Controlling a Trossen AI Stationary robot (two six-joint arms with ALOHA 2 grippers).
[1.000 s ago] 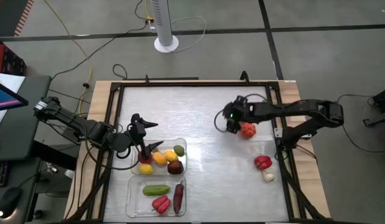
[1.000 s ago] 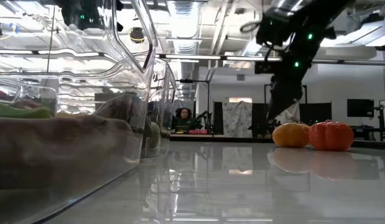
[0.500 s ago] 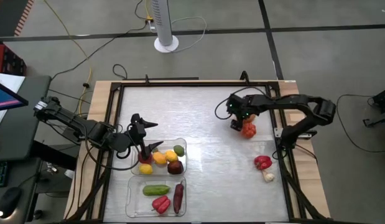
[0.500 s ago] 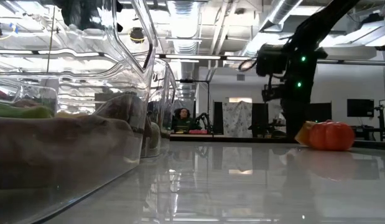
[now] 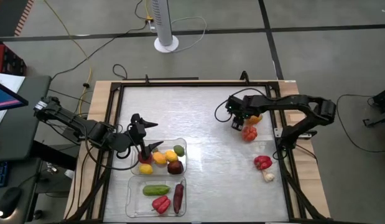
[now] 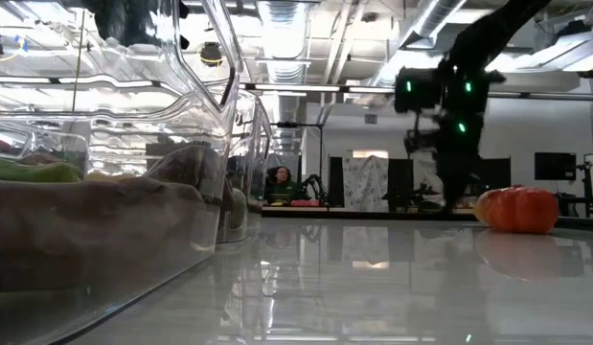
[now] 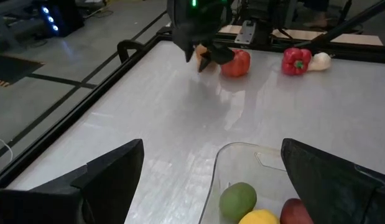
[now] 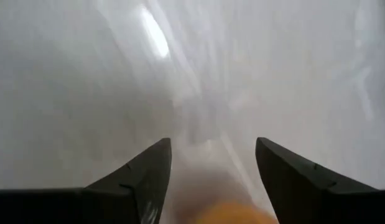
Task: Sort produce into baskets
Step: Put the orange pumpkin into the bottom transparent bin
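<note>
Orange shows between the two dark fingers of the right gripper (image 8: 212, 149) in its own wrist view: a rounded orange piece (image 8: 232, 214) sits low between them, loose. The high view confirms little of that, giving only a sliver of orange beside the tool. The left wrist view, looking across the worktop, shows the same orange piece resting on the surface. The low view adds that a red ribbed piece (image 6: 516, 209) also rests on the worktop beneath that arm.

The right arm reaches in from the right edge, elbow bent, wrist turned towards the worktop's middle, gripper pointing down just beside the red ribbed piece. Further along the right edge lie a red pepper (image 5: 262, 163) and, touching or nearly touching it, a white garlic piece (image 5: 269, 177).

The left gripper (image 5: 152, 135) is spread wide and holds nothing. It hangs over the far rim of the upper basket (image 5: 183, 144), the arm stretched in from the left edge.

The upper basket holds yellow, orange, green and dark red pieces. The lower basket (image 5: 131, 186), by the near left corner, holds a green cucumber (image 5: 156, 190), a second red pepper (image 5: 160, 203) and a dark purple piece (image 5: 178, 196).
</note>
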